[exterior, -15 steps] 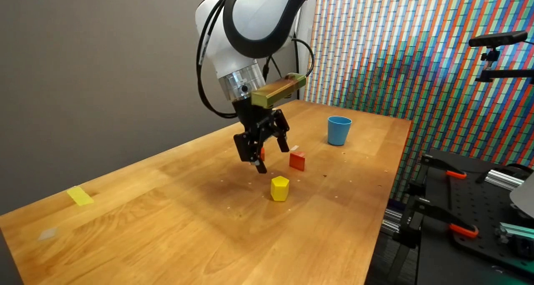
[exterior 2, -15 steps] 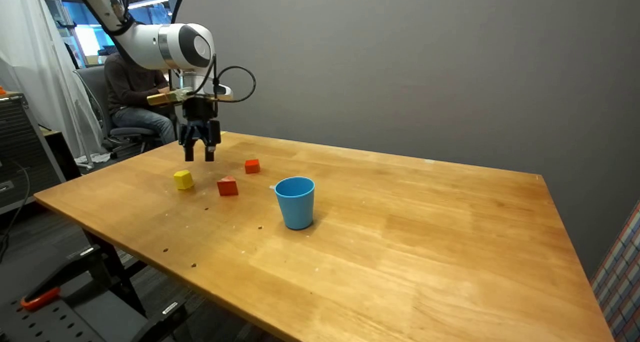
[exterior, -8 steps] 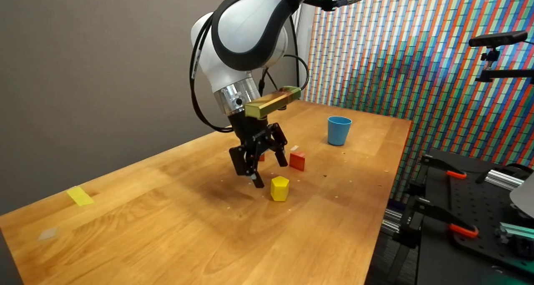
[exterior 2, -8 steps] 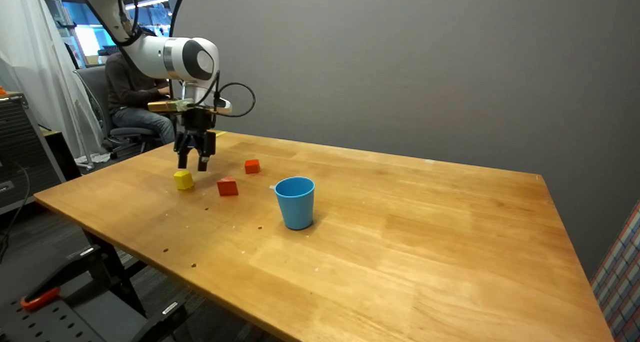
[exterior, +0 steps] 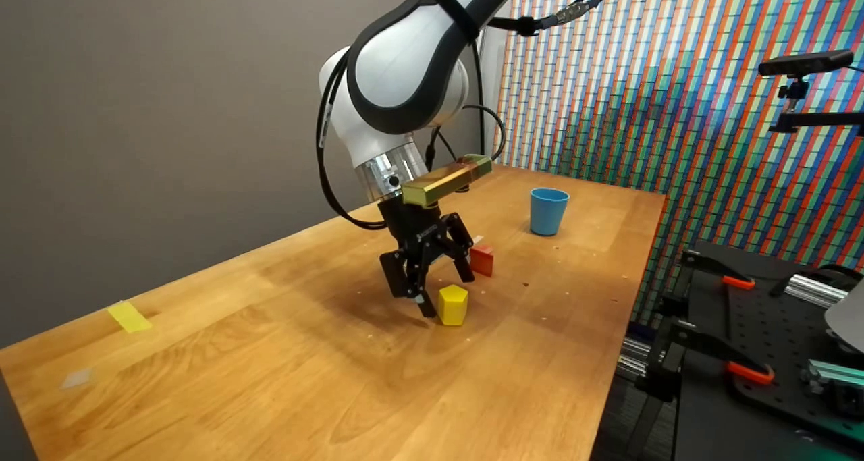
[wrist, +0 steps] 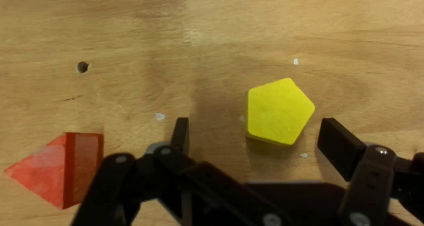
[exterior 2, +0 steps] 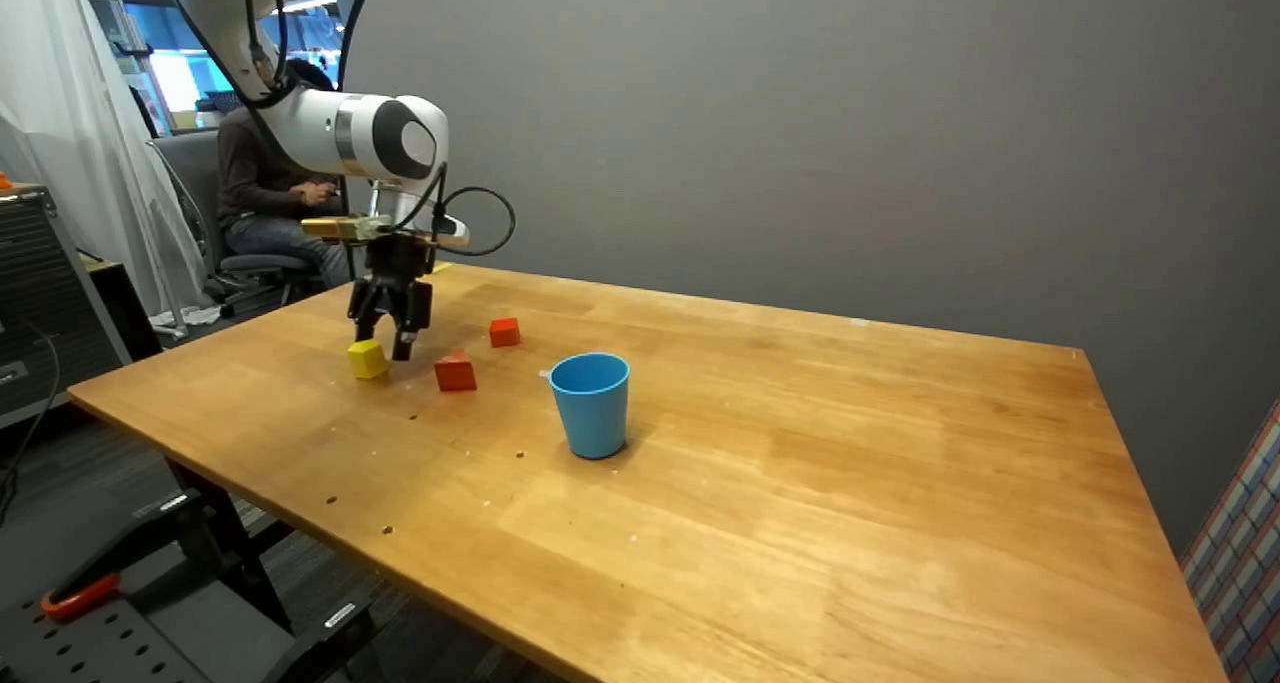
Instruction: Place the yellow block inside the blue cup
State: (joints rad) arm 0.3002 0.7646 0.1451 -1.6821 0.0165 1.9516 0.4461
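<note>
Has just brought the fingers (wrist: 341,150) lower than half a second ago, close beside the yellow block (wrist: 280,112) in both exterior views. Keeps them spread well apart, wider than the block, with nothing in hold. Has not shifted the block, standing on the tabletop (exterior 2: 850,503) with a five-sided face up, a little ahead of the gap in the wrist view, clear of both fingers but closer to one. Cannot tell about any contact between them and the tabletop. Has left the blue cup (exterior 2: 591,405) upright in the same place, well apart from the block. Means, most likely, an approach nearly done and a grasp not yet begun. Probably calls next for a slide forward, to set the block fully between the fingers before any squeeze. Could knock the block with the nearer finger, or brush the red triangular block (wrist: 46,171) near the other.
</note>
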